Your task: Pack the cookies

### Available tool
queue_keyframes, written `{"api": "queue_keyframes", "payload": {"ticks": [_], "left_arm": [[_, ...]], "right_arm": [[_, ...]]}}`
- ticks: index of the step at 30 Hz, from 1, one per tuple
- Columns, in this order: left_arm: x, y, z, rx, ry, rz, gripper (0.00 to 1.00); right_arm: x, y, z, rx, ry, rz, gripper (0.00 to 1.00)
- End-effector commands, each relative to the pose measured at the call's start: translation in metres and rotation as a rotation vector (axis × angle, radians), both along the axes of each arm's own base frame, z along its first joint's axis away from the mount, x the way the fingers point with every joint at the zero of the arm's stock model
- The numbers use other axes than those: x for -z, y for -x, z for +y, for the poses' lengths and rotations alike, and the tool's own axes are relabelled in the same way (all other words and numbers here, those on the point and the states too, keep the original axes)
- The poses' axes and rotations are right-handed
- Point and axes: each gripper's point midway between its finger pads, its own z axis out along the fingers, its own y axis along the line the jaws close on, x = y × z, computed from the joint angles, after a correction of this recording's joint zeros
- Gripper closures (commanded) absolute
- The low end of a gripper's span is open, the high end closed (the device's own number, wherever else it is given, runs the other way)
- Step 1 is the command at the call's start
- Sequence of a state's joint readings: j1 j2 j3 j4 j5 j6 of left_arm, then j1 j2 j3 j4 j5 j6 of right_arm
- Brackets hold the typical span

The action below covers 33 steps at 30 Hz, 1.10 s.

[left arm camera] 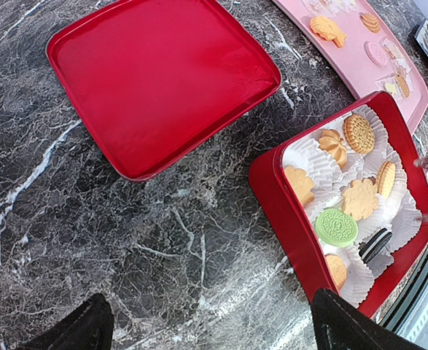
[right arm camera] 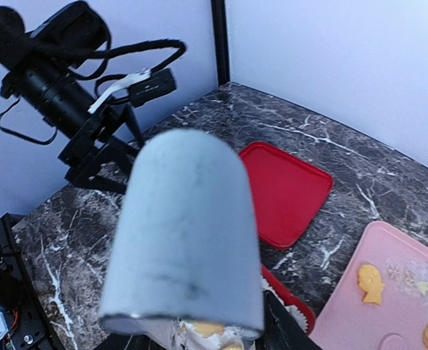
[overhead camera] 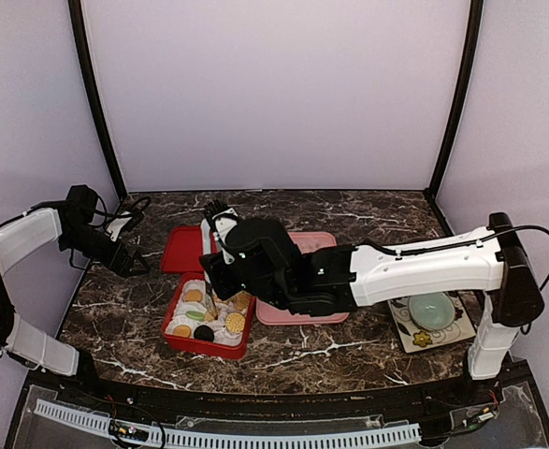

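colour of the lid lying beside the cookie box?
The lid is plain red with no pattern, same as the box. It shows clearest in the left wrist view.

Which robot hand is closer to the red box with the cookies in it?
The right one. The right gripper hangs over the red box, well above its cookies. The left gripper is off to the box's left, apart from it.
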State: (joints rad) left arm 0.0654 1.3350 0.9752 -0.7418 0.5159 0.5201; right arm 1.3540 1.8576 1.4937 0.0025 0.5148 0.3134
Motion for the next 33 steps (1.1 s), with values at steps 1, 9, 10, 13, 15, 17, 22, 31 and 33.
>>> {"api": "queue_keyframes", "payload": {"ticks": [1,9,10,13,15,17,22,31,33], "left_arm": [[-0.006,0.003,0.000,0.002,0.007,-0.017,0.03],[-0.007,0.001,0.000,-0.001,0.008,-0.020,0.03],[-0.007,0.001,0.000,-0.001,0.010,-0.020,0.03],[-0.007,0.001,-0.001,0.000,0.015,-0.018,0.03],[-0.007,0.001,-0.001,-0.001,0.016,-0.014,0.03],[-0.007,0.001,-0.001,-0.001,0.015,-0.013,0.03],[-0.007,0.001,0.000,-0.001,0.010,-0.014,0.03],[-0.007,0.000,0.001,-0.002,0.003,-0.013,0.03],[-0.006,0.001,0.001,-0.002,0.002,-0.010,0.03]], "right_arm": [[-0.049,-0.042,-0.046,0.146,-0.132,-0.037,0.58],[-0.032,-0.079,-0.117,0.319,-0.077,-0.049,0.60],[-0.025,-0.083,-0.124,0.340,-0.057,-0.049,0.60],[-0.016,-0.093,-0.147,0.394,-0.029,-0.052,0.60],[-0.011,-0.103,-0.160,0.428,-0.014,-0.053,0.60],[-0.001,-0.112,-0.170,0.456,0.003,-0.049,0.60],[0.018,-0.132,-0.186,0.502,0.017,-0.039,0.58],[0.035,-0.147,-0.179,0.492,0.020,-0.017,0.58],[0.038,-0.148,-0.177,0.489,0.021,-0.011,0.58]]}}
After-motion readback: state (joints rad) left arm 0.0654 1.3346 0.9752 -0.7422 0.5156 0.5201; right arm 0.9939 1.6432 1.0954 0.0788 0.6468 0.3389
